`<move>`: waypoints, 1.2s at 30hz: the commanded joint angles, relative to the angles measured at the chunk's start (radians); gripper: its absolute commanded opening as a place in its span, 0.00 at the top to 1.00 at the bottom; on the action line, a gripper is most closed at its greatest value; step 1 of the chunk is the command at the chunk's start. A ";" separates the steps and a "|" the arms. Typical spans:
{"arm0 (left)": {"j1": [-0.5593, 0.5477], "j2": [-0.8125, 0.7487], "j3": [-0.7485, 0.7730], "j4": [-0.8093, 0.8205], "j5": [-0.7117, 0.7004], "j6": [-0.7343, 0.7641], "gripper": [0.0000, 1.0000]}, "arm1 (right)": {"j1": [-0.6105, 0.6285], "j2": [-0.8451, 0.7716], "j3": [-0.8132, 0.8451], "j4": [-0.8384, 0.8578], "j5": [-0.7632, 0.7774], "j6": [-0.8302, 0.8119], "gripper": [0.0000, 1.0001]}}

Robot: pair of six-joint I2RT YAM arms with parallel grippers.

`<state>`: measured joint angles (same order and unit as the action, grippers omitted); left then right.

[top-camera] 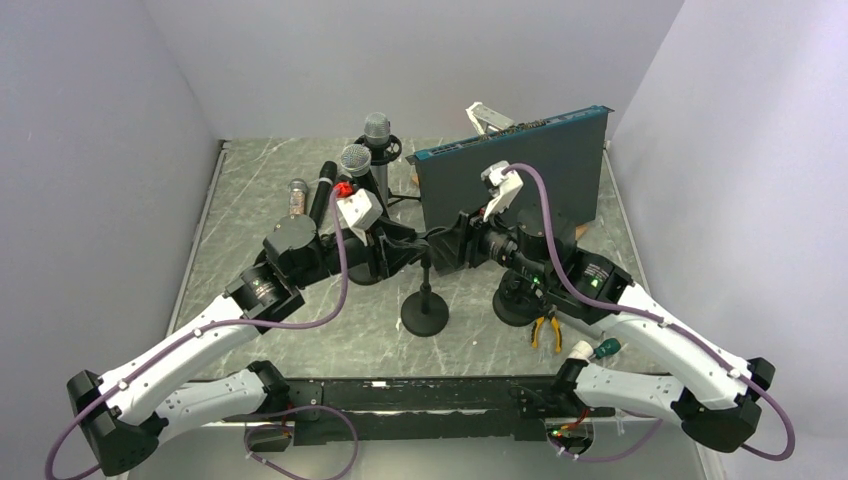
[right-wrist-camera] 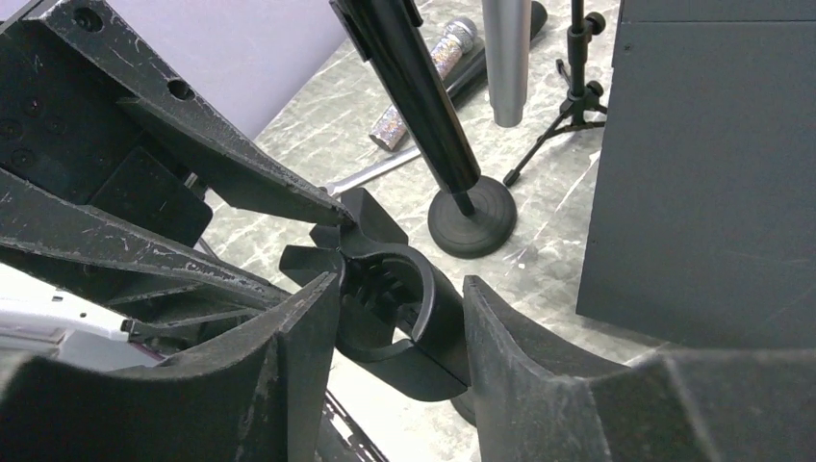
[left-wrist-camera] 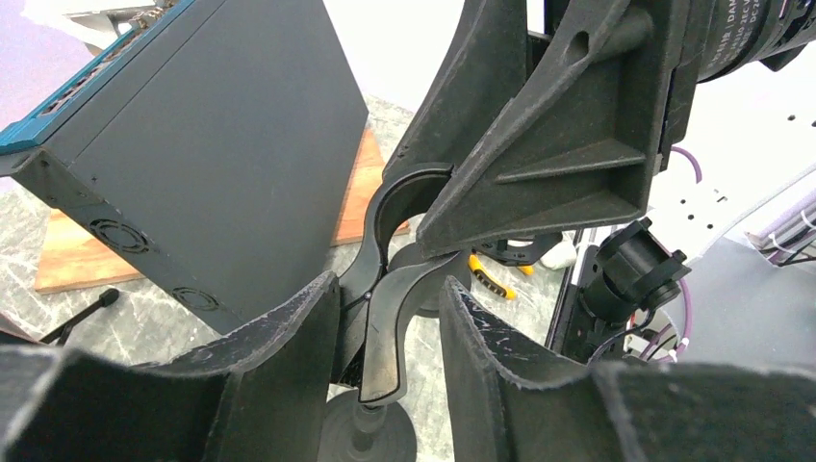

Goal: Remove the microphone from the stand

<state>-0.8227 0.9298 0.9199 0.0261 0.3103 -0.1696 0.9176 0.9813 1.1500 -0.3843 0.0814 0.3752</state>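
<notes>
A short black stand (top-camera: 425, 315) with a round base stands mid-table, and its C-shaped clip (right-wrist-camera: 404, 318) holds nothing. My left gripper (left-wrist-camera: 390, 284) straddles that clip (left-wrist-camera: 390, 327) from the left, open, with a gap at one finger. From the right, my right gripper (right-wrist-camera: 402, 281) has both fingers against the clip. A microphone (top-camera: 355, 160) with a silver mesh head and black handle (right-wrist-camera: 414, 87) sits in a round-based stand (right-wrist-camera: 471, 217) behind the left arm. Another microphone (top-camera: 376, 128) stands on a tripod (right-wrist-camera: 575, 96) farther back.
A dark box with a teal edge (top-camera: 510, 180) stands upright at the back right on a wooden board (left-wrist-camera: 77, 255). A glittery microphone (top-camera: 297, 195) and a black one (top-camera: 322, 190) lie at the back left. Yellow-handled pliers (top-camera: 545, 328) lie near the right arm.
</notes>
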 commanded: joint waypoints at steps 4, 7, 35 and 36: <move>-0.006 -0.002 -0.060 -0.003 0.025 -0.037 0.58 | -0.003 -0.028 -0.056 0.011 -0.042 0.030 0.53; -0.006 -0.007 -0.102 -0.001 0.041 -0.061 0.59 | -0.003 -0.041 -0.105 0.020 -0.052 0.061 0.53; -0.013 -0.116 0.100 -0.268 -0.213 0.066 0.15 | -0.002 0.033 -0.004 -0.031 0.025 0.030 0.27; -0.015 -0.100 0.143 -0.299 -0.259 0.075 0.13 | -0.004 0.053 0.027 -0.043 0.026 0.009 0.25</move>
<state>-0.8333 0.8471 0.9108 -0.1680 0.2337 -0.1944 0.9108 1.0008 1.0554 -0.4129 0.0612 0.4622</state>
